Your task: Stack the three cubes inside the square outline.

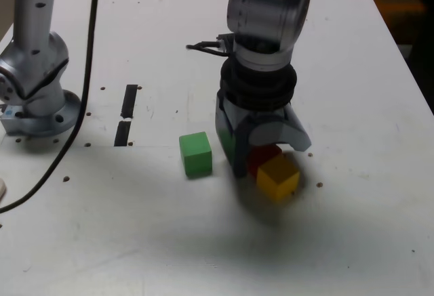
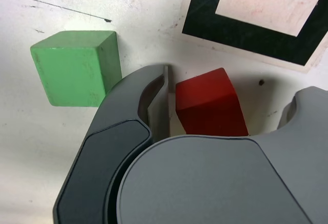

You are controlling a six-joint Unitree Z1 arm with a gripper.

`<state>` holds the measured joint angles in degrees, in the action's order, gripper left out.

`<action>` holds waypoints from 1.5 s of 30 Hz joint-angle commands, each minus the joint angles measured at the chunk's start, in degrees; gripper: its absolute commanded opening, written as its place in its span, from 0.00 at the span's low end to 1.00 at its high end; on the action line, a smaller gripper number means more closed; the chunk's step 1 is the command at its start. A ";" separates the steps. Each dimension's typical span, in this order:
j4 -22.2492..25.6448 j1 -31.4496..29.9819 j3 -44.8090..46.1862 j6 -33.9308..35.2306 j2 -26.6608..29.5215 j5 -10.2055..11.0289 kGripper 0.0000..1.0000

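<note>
Cubes sit on the white table [image 1: 102,242], none stacked. You see the red cube [image 1: 263,155] between the jaws of the gripper [image 1: 261,160], which points straight down over it. In the wrist view the red cube [image 2: 210,103] lies in the gap with one jaw just beside its face and the other jaw well off to its far side, so the gripper [image 2: 225,111] is spread, not clamped; whether the near jaw touches the cube you cannot tell.

The yellow cube [image 1: 277,177] rests directly in front of the red cube, touching or nearly touching it, toward the exterior view's right. The green cube [image 1: 195,154] stands apart on the exterior view's left of the gripper; in the wrist view it [image 2: 77,67] sits just outside one jaw.

The square outline [image 2: 246,29] appears only in the wrist view, near the red cube, with no cube inside it.

Two black tape strips [image 1: 127,114] lie on the exterior view's left, near the arm base [image 1: 34,99].
</note>
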<state>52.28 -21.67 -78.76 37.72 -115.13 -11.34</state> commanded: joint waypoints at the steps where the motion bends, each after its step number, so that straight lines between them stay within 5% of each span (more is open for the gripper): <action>1: 0.18 -0.12 -0.31 0.13 -0.19 0.14 0.79; 8: 0.98 -0.11 -1.25 1.42 -1.04 0.19 0.53; 23: 7.32 1.63 -6.66 -0.77 -3.18 0.42 0.27; 29: 8.04 2.31 -7.30 -2.38 -2.63 1.44 0.22; 42: 9.31 6.83 -5.89 -10.15 5.91 7.51 0.22; 45: 8.55 8.99 -3.37 -12.65 8.26 7.19 0.22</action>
<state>61.43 -13.58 -83.27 26.38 -107.89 -3.73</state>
